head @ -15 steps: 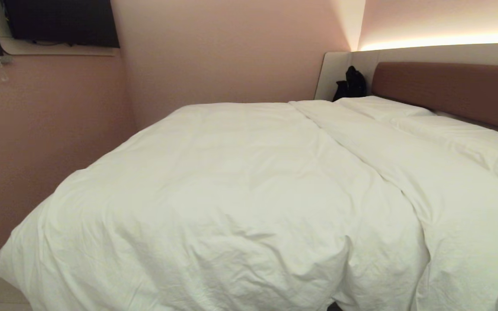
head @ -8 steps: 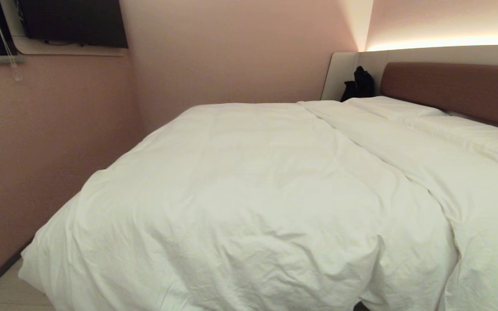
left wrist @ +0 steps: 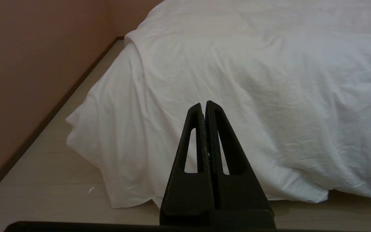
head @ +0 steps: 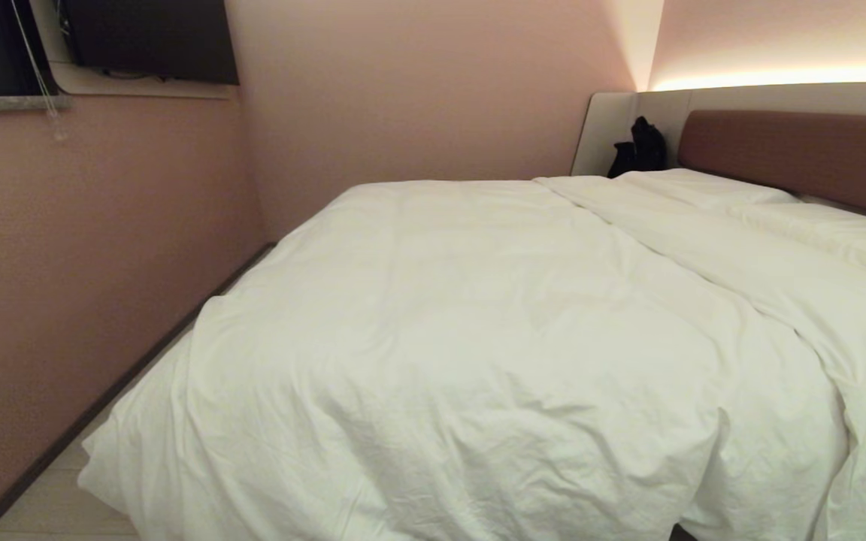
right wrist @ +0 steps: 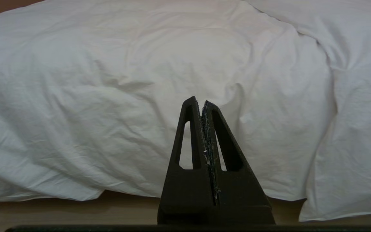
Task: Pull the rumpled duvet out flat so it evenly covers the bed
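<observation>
Hanging off the bed's (head: 794, 146) foot corner by the wall, the duvet (head: 478, 338) droops to the floor ahead of both grippers; left gripper (left wrist: 205, 104) nearer that corner, right gripper (right wrist: 201, 102) likewise clenched empty

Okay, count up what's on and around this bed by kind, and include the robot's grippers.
Duvet: 1
Pillows: 2
Headboard: 1
Black bag: 1
Grippers, left gripper and right gripper: 2
Total: 7

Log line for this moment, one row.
duvet: spread over bed, wrinkled | left end effector: shut, empty, off duvet | right end effector: shut, empty
</observation>
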Controlling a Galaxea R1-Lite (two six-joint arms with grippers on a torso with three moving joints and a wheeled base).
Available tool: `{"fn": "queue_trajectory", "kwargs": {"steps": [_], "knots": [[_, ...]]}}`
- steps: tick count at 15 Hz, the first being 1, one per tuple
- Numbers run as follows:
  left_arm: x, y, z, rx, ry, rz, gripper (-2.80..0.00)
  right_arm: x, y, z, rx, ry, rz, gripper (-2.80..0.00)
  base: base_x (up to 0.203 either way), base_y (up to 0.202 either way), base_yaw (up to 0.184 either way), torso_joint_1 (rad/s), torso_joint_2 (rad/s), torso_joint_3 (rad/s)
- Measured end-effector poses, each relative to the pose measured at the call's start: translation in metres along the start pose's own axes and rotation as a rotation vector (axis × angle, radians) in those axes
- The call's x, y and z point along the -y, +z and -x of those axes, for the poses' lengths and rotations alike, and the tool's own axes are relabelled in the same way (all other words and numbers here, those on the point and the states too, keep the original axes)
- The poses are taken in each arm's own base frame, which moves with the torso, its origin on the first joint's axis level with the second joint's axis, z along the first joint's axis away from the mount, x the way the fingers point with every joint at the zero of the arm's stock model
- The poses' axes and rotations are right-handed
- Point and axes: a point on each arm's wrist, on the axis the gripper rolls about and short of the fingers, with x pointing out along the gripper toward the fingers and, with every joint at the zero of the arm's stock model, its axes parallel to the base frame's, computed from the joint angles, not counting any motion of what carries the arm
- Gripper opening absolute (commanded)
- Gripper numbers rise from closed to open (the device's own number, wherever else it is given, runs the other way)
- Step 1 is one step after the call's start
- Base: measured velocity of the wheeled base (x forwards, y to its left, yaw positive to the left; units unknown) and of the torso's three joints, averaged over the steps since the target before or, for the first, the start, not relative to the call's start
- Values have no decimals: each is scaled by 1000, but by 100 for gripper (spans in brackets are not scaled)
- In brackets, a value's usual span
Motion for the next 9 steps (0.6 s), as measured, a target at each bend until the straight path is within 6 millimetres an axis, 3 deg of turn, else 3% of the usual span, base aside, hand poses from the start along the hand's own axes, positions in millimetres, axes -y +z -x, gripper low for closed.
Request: {"fn": "queue_trajectory", "kwargs": {"steps": [9], "knots": [[0, 0, 0, 0, 0, 0, -280, 0, 0, 0, 0, 0, 0, -280, 0, 195, -2, 2, 4, 2]]}}
